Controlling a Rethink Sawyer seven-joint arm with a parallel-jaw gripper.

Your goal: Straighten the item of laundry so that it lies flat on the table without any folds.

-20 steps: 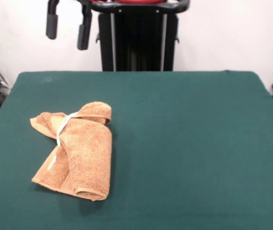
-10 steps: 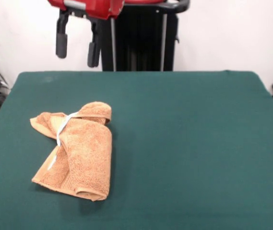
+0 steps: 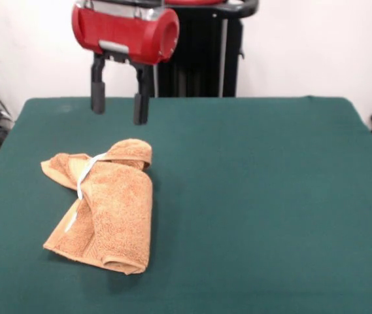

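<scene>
Orange-tan towel (image 3: 104, 203) rumpled on table (image 3: 270, 196), pincer (image 3: 119, 108) spread above

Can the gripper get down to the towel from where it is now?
Probably yes. The gripper hangs open above the towel, empty, and nothing lies between them on the table.

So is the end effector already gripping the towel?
No: the open end effector hangs above the towel, clear of it.
</scene>
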